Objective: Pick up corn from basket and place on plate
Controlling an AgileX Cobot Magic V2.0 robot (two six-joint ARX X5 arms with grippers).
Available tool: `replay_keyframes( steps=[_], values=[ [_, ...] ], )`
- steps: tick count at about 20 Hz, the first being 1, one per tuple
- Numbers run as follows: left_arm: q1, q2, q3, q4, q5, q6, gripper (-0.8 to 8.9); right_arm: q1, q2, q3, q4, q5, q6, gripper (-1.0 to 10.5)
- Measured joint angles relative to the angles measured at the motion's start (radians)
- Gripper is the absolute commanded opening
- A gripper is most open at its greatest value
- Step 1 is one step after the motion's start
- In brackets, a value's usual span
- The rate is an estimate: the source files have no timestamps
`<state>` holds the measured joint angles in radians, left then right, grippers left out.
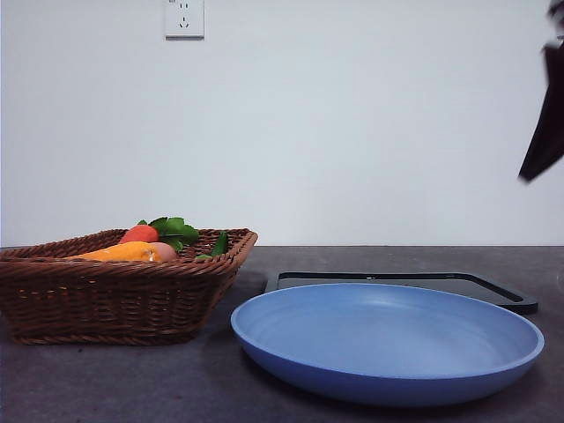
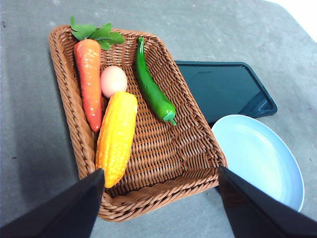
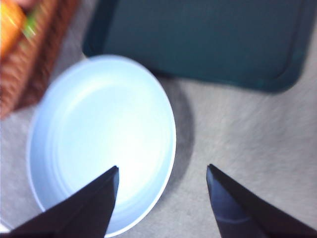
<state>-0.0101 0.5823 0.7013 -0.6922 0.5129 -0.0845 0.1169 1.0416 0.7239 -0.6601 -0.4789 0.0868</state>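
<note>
The corn point(image 2: 117, 137), a long orange-yellow cob, lies in the brown wicker basket point(image 2: 163, 163) beside a carrot point(image 2: 89, 82); in the front view only the top of the corn point(image 1: 119, 253) shows over the basket's rim point(image 1: 106, 300). My left gripper point(image 2: 161, 171) hangs high above the basket, open, holding nothing. The light-blue plate point(image 1: 388, 344) sits to the right of the basket with nothing on it. My right gripper point(image 3: 162, 171) hovers open over the plate's point(image 3: 99, 134) edge and shows as a dark tip point(image 1: 546, 115) at the front view's top right.
A carrot with green leaves, a pale egg point(image 2: 113, 81) and a green pepper point(image 2: 153, 91) share the basket. A flat black tray point(image 1: 401, 286) lies behind the plate. The table top point(image 1: 132, 388) is grey and a white wall stands behind it.
</note>
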Motion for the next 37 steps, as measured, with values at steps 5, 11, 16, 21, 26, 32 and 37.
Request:
replay_keyframes(
  steps=[5, 11, 16, 21, 26, 32, 37],
  values=[
    [0.0, 0.0, 0.0, 0.0, 0.0, 0.0, 3.78, 0.05, 0.19, 0.001, 0.055, 0.0, 0.0, 2.9],
    [0.0, 0.0, 0.0, 0.0, 0.0, 0.0, 3.78, 0.089, 0.328, 0.001, 0.1, 0.0, 0.0, 2.6],
    [0.0, 0.0, 0.0, 0.0, 0.0, 0.0, 3.78, 0.094, 0.392, 0.002, 0.119, 0.0, 0.0, 1.8],
    [0.0, 0.0, 0.0, 0.0, 0.0, 0.0, 3.78, 0.114, 0.406, 0.002, 0.146, -0.042, 0.0, 0.8],
    [-0.002, 0.009, 0.0, 0.0, 0.0, 0.0, 3.78, 0.124, 0.433, 0.003, 0.155, -0.037, 0.007, 0.0],
    [-0.029, 0.036, 0.001, 0.008, 0.001, 0.0, 3.78, 0.124, 0.43, 0.021, 0.135, -0.042, 0.013, 0.0],
    [-0.081, 0.132, 0.051, 0.035, -0.043, 0.003, 3.78, 0.123, 0.285, 0.109, 0.015, -0.024, 0.014, 0.0]
  ],
)
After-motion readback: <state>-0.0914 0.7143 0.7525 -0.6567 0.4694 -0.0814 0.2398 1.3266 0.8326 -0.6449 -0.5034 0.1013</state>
